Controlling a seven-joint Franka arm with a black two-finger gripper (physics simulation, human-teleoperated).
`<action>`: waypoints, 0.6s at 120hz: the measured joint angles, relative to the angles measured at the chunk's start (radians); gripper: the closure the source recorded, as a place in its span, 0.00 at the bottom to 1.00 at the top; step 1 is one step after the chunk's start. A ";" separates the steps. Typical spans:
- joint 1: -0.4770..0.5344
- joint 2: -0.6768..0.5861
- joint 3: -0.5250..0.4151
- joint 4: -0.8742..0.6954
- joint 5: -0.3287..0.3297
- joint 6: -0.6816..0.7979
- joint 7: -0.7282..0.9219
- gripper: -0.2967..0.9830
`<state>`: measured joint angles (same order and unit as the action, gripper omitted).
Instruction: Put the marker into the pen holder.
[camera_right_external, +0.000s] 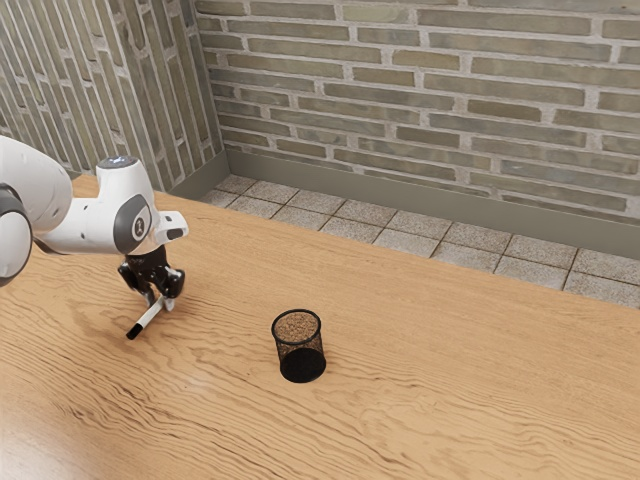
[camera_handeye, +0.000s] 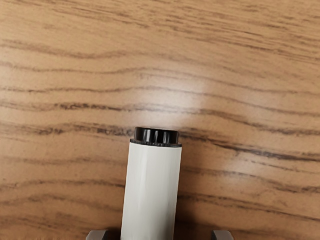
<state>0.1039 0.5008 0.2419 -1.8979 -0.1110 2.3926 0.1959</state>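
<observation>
Left of centre in the exterior view, the marker (camera_right_external: 149, 319) lies aslant beneath the gripper (camera_right_external: 161, 301), its black end toward the lower left and its white body running up toward the upper right. The gripper is spread, its two fingers standing apart with the marker between them; in the wrist view, a gap shows on either side of the white body near the lower edge, and a short, ridged black end caps the body near the centre of the frame. Whether the marker touches the tabletop (camera_right_external: 430, 400) is hard to tell. Well apart from it, just below the middle of the exterior frame, the black mesh holder (camera_right_external: 300, 353) stands upright on the tabletop. The white arm (camera_right_external: 85, 228) comes in from the left edge. Behind the tabletop, pale floor tiles (camera_right_external: 399, 222) run toward the right edge, and a brick wall (camera_right_external: 420, 100) spans the upper part of the frame.
</observation>
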 joint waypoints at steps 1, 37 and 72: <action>0.000 0.000 0.000 0.000 0.000 0.000 0.000 0.61; -0.001 0.000 0.000 0.000 0.003 0.000 -0.018 0.78; -0.007 -0.121 -0.047 -0.003 0.030 -0.026 -0.053 0.84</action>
<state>0.0965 0.3798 0.1950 -1.9013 -0.0808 2.3664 0.1425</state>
